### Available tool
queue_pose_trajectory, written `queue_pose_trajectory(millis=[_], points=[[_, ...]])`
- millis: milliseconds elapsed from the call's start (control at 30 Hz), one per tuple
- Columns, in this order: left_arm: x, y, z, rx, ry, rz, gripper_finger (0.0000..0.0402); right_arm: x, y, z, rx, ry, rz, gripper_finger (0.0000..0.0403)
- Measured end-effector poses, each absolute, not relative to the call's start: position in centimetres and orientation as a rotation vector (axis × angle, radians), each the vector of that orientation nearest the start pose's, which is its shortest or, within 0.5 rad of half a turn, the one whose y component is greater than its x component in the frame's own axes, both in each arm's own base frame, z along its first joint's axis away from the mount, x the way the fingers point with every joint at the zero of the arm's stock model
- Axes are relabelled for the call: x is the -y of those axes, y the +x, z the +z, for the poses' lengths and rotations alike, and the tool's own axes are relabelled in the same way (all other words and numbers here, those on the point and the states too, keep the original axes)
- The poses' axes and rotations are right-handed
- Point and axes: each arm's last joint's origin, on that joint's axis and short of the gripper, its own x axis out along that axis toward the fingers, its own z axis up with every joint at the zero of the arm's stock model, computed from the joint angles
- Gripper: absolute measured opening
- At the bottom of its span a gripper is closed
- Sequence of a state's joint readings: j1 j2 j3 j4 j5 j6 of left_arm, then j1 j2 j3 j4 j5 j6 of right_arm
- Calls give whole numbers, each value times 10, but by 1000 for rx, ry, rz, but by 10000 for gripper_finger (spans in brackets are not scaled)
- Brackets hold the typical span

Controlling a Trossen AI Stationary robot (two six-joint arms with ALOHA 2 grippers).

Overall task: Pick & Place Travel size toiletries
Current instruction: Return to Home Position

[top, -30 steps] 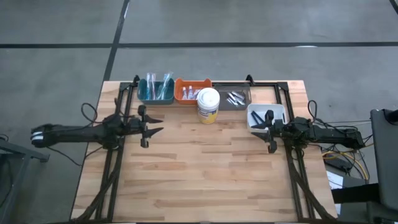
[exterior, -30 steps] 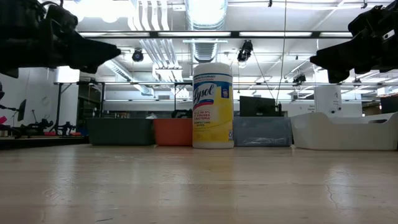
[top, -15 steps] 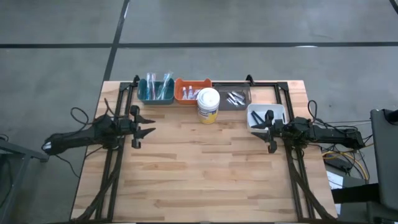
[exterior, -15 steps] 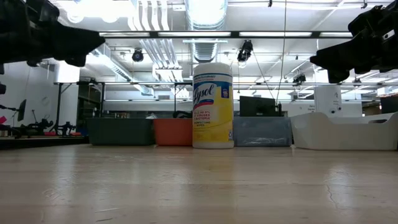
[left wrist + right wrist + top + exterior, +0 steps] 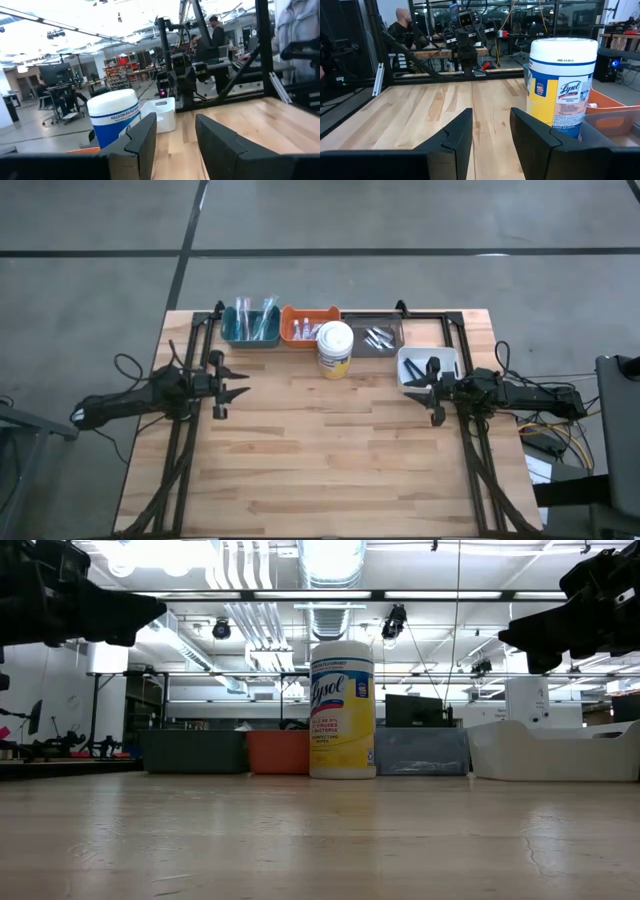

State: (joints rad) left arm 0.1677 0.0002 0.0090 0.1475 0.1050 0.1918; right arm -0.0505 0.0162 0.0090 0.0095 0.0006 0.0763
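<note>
The travel size toiletries lie in bins along the table's far edge. Toothbrushes (image 5: 255,318) stand in a teal bin (image 5: 232,332), and small tubes (image 5: 303,330) lie in an orange bin (image 5: 318,313). Silver tubes (image 5: 377,337) lie in a grey bin (image 5: 392,345), and dark pieces (image 5: 432,366) in a white bin (image 5: 412,358). My left gripper (image 5: 246,381) hovers open over the table's left side, pointing right, with nothing between its fingers (image 5: 175,125). My right gripper (image 5: 408,385) hovers open at the right, just in front of the white bin, pointing left and holding nothing (image 5: 491,120).
A tall white-and-yellow wipes canister (image 5: 335,348) stands upright in front of the orange and grey bins. Black frame rails (image 5: 195,350) run along both table sides. Bare wood (image 5: 330,450) fills the middle and near part. People show in the room beyond.
My left gripper has drawn back toward the table's left edge, staying open and above the table, as its arm folded back. Most of that move came early in the second.
</note>
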Motion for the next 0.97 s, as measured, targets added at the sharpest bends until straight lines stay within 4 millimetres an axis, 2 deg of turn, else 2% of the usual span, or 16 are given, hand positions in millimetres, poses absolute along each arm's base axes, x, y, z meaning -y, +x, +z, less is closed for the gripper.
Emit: queue_pose_trajectory(millis=[300,500,633,967], points=[[-13,95,178,121,261,69,142,5,98,166,5,76,-51,130],[-13,97,168,11,231,67,142,5,98,166,4,76,-51,130],[-14,99,166,-10,180,64,142,5,98,166,5,76,-51,130],[-14,99,165,-19,182,62,142,5,98,166,5,76,-51,130]])
